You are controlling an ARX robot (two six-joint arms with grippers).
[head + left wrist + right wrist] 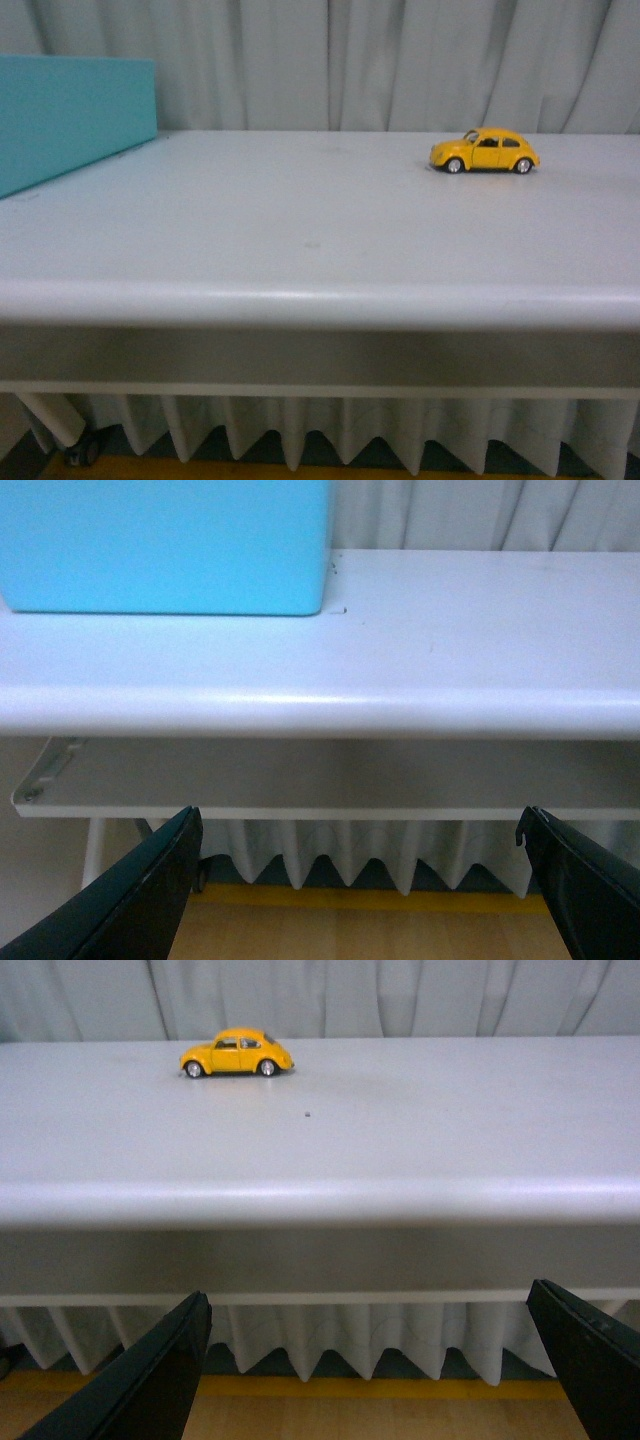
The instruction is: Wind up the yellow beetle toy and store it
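A white worktop [300,240] is shown, with a pale curtain [400,60] hung behind it. The yellow beetle toy [485,151] is stood on its wheels at the far right of the worktop, seen side-on. A teal box [70,110] is set at the far left edge. The left pincer [357,825] and the right pincer [367,1295] are each held spread wide and empty, below the worktop's near edge, well apart from the toy.
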